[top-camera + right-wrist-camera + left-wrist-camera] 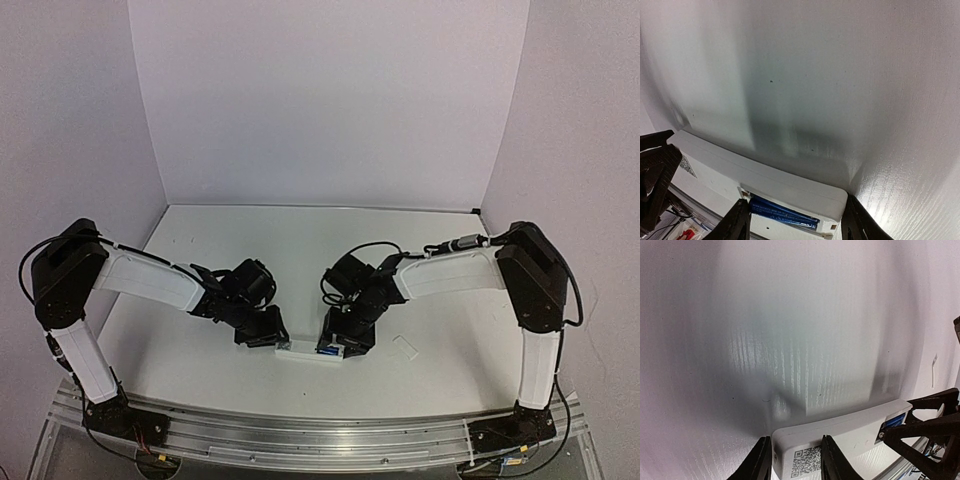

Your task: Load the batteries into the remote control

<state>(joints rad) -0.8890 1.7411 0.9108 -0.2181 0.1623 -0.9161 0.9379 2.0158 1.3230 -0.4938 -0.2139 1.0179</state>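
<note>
The white remote control (300, 352) lies back up near the table's front edge, between my two grippers. Its battery bay is uncovered, and two blue batteries (782, 212) lie side by side in it; they also show as a blue patch in the left wrist view (895, 419). My left gripper (796, 462) is closed on the remote's (850, 432) QR-code end, one finger beyond the end and one over the back. My right gripper (795, 225) is closed on the battery end of the remote (765, 175), one finger at the bay's inner end and one past the remote's end.
A small flat white cover piece (405, 347) lies on the table right of the right gripper (338, 345); it also shows in the left wrist view (934, 371). The metal rail (300, 432) runs along the near edge. White walls enclose the table.
</note>
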